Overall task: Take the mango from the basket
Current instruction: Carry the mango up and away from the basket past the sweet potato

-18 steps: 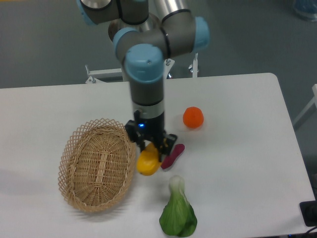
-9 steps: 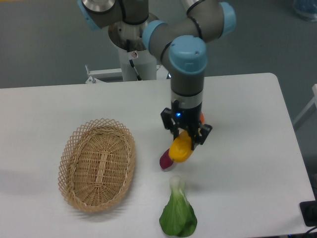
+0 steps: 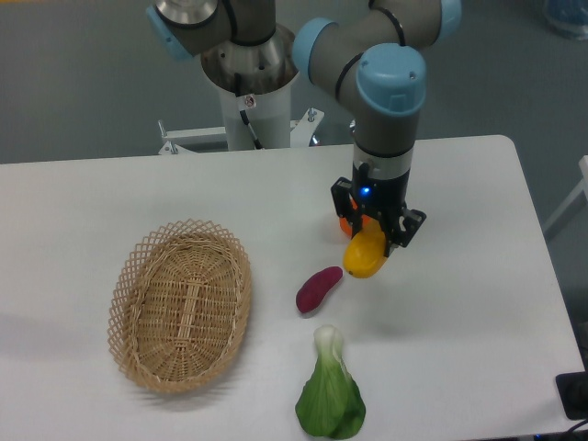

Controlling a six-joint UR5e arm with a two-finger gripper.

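Note:
My gripper (image 3: 375,237) is shut on the yellow-orange mango (image 3: 366,255) and holds it above the white table, well to the right of the basket. The mango hangs from the jaws, tilted. The oval tan wicker basket (image 3: 181,305) lies at the left of the table and nothing shows inside it. The arm comes down from the upper middle of the view.
A purple sweet potato (image 3: 318,288) lies on the table just left of the held mango. A green bok choy (image 3: 330,390) lies near the front edge. A round orange fruit (image 3: 345,221) is mostly hidden behind the gripper.
The gripper has carried the mango to the right and a little back, from beside the basket's right rim past the sweet potato. It now hides the round orange fruit.

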